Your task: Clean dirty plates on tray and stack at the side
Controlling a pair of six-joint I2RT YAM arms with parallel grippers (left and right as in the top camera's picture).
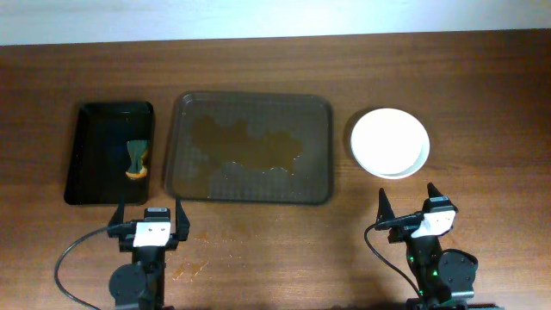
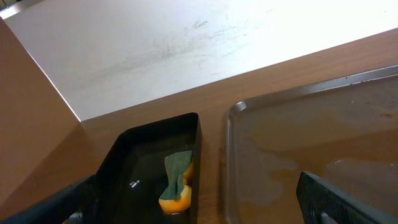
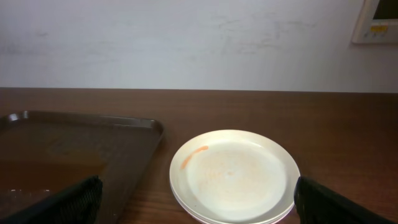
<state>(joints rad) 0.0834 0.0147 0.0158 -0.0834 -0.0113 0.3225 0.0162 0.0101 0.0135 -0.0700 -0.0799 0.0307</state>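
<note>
The plates (image 1: 390, 142) sit in one stack on the table right of the tray (image 1: 318, 164); the top one is white with a short orange streak near its far-left rim (image 3: 233, 176). How many lie beneath is unclear. The large brown-grey tray holds no plates, only a brown liquid film (image 2: 298, 149); its corner also shows in the right wrist view (image 3: 81, 143). My left gripper (image 1: 147, 219) is open and empty at the table's front, below the tray's left corner. My right gripper (image 1: 411, 211) is open and empty in front of the stack.
A narrow black tray (image 1: 86, 164) stands left of the big tray and holds a green and orange sponge (image 1: 136, 159), also seen in the left wrist view (image 2: 176, 182). Small orange-brown smears (image 1: 189, 269) mark the table by the left arm.
</note>
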